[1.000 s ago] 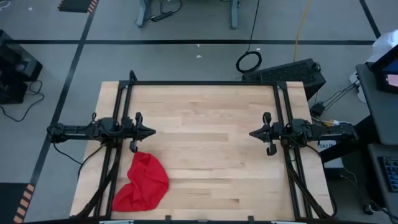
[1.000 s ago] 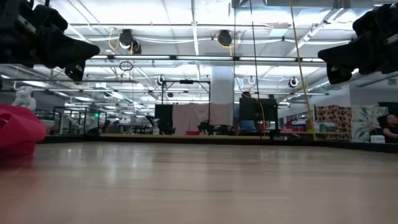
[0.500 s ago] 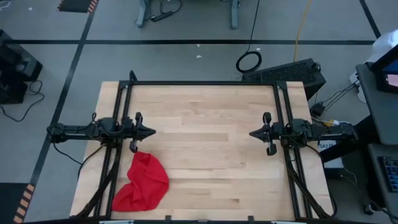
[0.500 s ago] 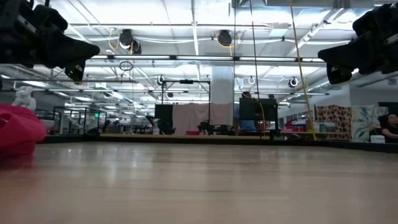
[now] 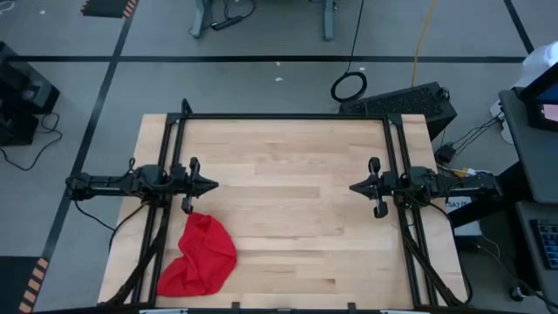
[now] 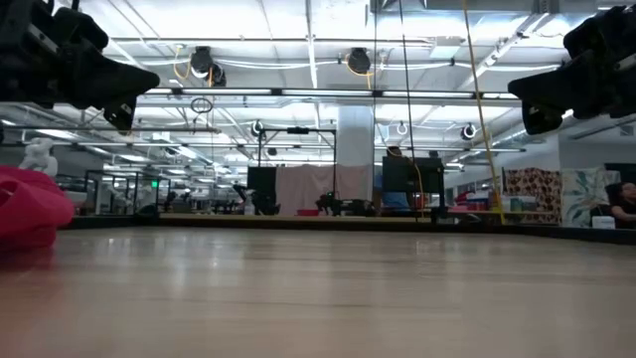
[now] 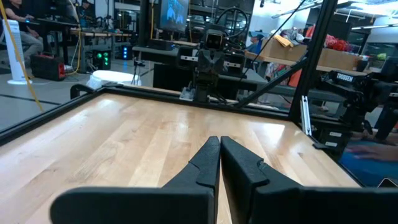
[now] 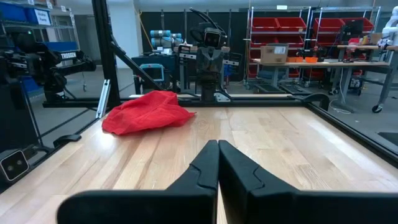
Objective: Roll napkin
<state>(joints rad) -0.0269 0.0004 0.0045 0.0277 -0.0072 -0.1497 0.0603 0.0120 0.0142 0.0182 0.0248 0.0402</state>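
Red, thin and soft, the crumpled fabric napkin (image 5: 200, 256) lay in a loose heap on the pale wooden plank table (image 5: 288, 209), near the table's front-left corner as you saw it from the high view. It rested flat on the boards, bunched and unrolled, with folds showing across its top. In the right wrist view the same cloth (image 8: 148, 111) sat well across the table from that arm, close to the black frame rail (image 8: 205, 97) at the far side.

Your left gripper (image 5: 213, 185) hung above the table's left edge, pointing inward toward the middle, just beyond the napkin's upper end and not touching it. Its two dark fingers (image 7: 205, 163) were pressed together with nothing between them — clenched on air. Your right gripper (image 5: 353, 187) hung over the right edge, pointing inward to face the left one, well apart from the cloth. Its fingers (image 8: 208, 163) were likewise closed tip to tip and empty.

From the low view, the napkin (image 6: 30, 207) appeared as a rounded red mound at the table's edge, under the left arm (image 6: 70, 65) — both arms were raised clear of the surface.
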